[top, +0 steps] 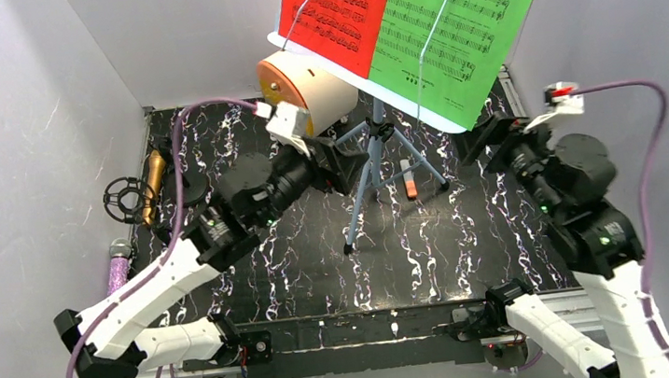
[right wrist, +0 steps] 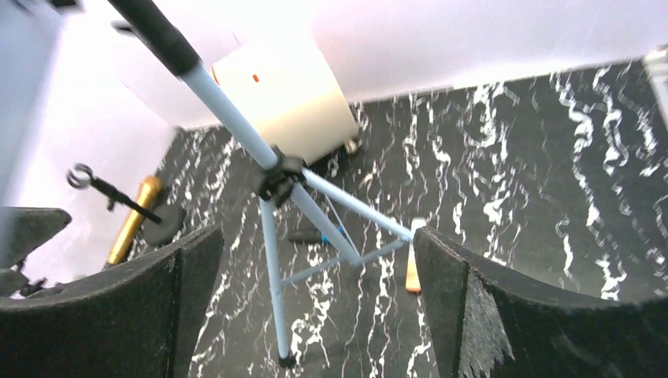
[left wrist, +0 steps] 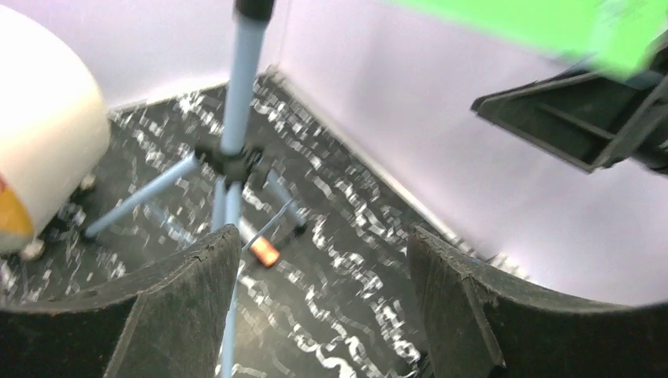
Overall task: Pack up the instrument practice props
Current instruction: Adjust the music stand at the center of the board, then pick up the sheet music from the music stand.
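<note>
Top view, clock bearings from the table centre.

1. The pale-blue sheet-music tripod [top: 381, 147] stands upright at 12 o'clock with its legs spread. Its desk carries the red music sheet [top: 339, 1] and the green music sheet [top: 458, 16], each pinned by a thin wire arm, so both remain unpacked.
2. The round cabinet [top: 306, 89] lies just beside the tripod at 11 o'clock.
3. The left gripper [left wrist: 323, 299] hangs at the mast's 9 o'clock and the right gripper [right wrist: 315, 307] at its 3 o'clock. Both have their jaws spread and hold nothing. We judge they flank the tripod in order to take it from both sides.
4. The gold microphone [top: 153, 185], the purple microphone [top: 117, 266] and a black mic tripod [top: 125, 197] sit along the wall at 9 o'clock, well apart from the arms.
</note>
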Tool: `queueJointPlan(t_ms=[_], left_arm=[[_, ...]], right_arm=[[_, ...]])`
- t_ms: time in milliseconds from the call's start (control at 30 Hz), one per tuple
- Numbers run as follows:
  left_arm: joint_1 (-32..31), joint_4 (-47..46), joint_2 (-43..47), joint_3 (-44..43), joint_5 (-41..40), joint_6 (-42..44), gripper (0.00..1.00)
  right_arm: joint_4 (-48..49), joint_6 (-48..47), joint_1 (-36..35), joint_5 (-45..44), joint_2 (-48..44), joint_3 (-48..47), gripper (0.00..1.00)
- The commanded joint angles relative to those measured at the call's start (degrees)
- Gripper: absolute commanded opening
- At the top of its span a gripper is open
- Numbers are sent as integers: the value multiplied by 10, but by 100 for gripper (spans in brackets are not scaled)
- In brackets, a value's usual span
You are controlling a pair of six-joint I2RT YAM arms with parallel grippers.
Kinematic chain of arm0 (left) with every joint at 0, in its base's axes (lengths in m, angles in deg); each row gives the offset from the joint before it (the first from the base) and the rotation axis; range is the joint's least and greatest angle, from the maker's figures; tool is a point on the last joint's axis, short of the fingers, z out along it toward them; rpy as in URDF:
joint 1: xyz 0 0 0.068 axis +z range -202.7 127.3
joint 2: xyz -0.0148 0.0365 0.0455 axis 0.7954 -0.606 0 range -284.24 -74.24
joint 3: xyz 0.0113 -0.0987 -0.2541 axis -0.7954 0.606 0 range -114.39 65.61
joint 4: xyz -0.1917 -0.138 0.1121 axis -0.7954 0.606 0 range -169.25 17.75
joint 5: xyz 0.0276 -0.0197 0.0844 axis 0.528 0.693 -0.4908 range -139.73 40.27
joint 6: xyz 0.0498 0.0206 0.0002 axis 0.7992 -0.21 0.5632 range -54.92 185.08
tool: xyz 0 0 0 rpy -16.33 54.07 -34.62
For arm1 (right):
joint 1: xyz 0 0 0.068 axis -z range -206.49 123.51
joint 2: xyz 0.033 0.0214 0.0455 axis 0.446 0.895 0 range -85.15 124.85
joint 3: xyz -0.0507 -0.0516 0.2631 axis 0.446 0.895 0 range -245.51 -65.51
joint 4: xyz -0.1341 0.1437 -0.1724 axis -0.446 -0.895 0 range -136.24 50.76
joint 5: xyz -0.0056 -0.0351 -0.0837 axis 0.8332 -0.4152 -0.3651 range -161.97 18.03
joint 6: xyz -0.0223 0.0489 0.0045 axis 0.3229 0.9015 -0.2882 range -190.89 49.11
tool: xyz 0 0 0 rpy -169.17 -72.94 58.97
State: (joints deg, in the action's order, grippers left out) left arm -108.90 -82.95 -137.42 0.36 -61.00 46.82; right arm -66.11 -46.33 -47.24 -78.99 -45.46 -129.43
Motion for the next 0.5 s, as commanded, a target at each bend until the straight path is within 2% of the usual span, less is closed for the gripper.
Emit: queueJointPlan(t_ms=[0, 167, 333, 467], left_arm=[[2, 119, 0, -119, 81, -24, 75], [1, 145, -40, -230, 157, -29, 74], [-1, 145, -101, -326, 186, -27, 73], [-7, 114, -147, -391, 188, -25, 73]], right_arm=[[-116, -26, -1, -33, 8, -116, 99], [-144, -39, -2, -15, 19, -223, 99], [-158, -45, -1, 35, 46, -310, 98], [-142, -37, -1, 88, 72, -344, 98]])
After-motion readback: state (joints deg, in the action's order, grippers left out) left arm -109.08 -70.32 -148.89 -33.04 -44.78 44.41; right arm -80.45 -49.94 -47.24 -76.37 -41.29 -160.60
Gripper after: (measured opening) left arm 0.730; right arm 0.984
